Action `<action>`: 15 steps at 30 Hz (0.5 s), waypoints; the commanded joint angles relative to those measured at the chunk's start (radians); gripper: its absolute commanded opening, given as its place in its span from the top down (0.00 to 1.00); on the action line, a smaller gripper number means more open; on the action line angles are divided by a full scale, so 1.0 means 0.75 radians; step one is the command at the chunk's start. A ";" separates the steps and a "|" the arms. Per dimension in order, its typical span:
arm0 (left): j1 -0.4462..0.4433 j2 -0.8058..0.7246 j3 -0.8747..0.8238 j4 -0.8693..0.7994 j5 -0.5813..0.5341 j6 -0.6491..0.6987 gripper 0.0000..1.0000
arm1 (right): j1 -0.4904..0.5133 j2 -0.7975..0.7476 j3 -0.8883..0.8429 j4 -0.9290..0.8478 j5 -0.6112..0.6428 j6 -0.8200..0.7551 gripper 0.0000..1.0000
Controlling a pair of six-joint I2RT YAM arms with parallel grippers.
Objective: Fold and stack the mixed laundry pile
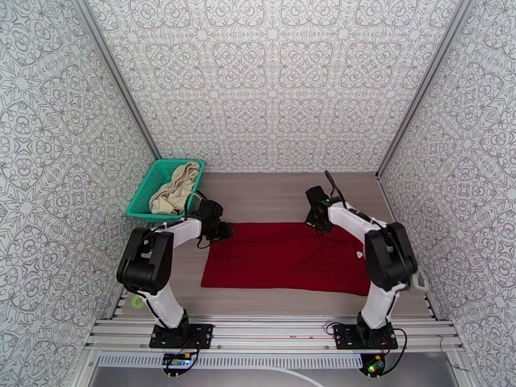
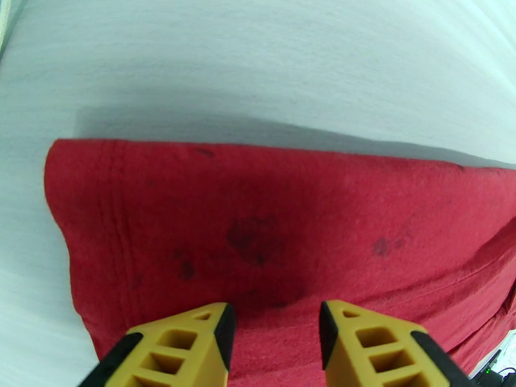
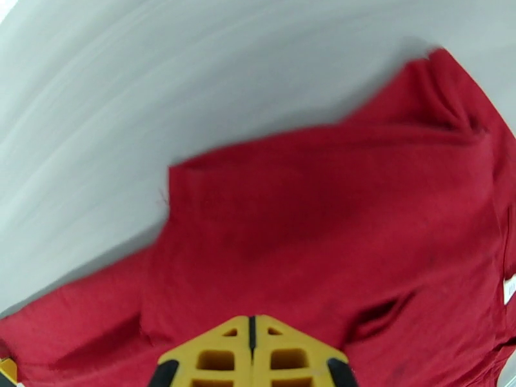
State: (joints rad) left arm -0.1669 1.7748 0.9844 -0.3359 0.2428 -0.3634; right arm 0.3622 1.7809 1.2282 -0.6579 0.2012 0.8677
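Note:
The dark red shirt (image 1: 287, 256) lies spread flat across the middle of the table. My left gripper (image 1: 222, 230) hovers at its far left corner. In the left wrist view this gripper (image 2: 276, 317) is open, and red cloth (image 2: 271, 214) shows in the gap between its yellow fingers. My right gripper (image 1: 316, 222) points down at the shirt's far edge. In the right wrist view its fingertips (image 3: 251, 324) are pressed together on the red fabric (image 3: 335, 208), which creases toward them. The cream-beige garment (image 1: 174, 188) lies bunched in the teal basket.
The teal mesh basket (image 1: 143, 200) stands at the back left, close to my left arm. Patterned walls close in the table on the left, right and far sides. Bare wood table (image 1: 271, 195) runs beyond the shirt's far edge.

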 commanded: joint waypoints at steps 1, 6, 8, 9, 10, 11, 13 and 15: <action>0.018 0.058 -0.053 -0.012 -0.013 -0.002 0.57 | 0.011 -0.011 -0.042 0.107 -0.012 0.037 1.00; 0.015 0.068 -0.050 0.002 -0.001 -0.008 0.57 | 0.051 0.160 0.255 -0.111 0.047 -0.086 0.63; 0.016 0.070 -0.054 0.010 -0.001 -0.014 0.57 | 0.063 0.245 0.365 -0.190 0.068 -0.116 0.58; 0.015 0.071 -0.055 0.014 -0.001 -0.016 0.57 | 0.068 0.284 0.412 -0.223 0.074 -0.127 0.57; 0.014 0.072 -0.053 0.014 -0.001 -0.017 0.57 | 0.075 0.326 0.461 -0.254 0.080 -0.139 0.56; 0.014 0.074 -0.053 0.013 -0.001 -0.017 0.57 | 0.079 0.365 0.502 -0.276 0.081 -0.144 0.55; 0.016 0.075 -0.053 0.014 -0.002 -0.017 0.57 | 0.081 0.423 0.563 -0.312 0.076 -0.146 0.55; 0.018 0.074 -0.053 0.015 -0.001 -0.013 0.57 | 0.084 0.469 0.608 -0.343 0.077 -0.138 0.55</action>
State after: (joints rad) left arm -0.1642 1.7752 0.9787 -0.3164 0.2516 -0.3668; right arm 0.4202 2.0808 1.6321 -0.8112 0.2329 0.7837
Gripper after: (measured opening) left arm 0.426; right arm 0.449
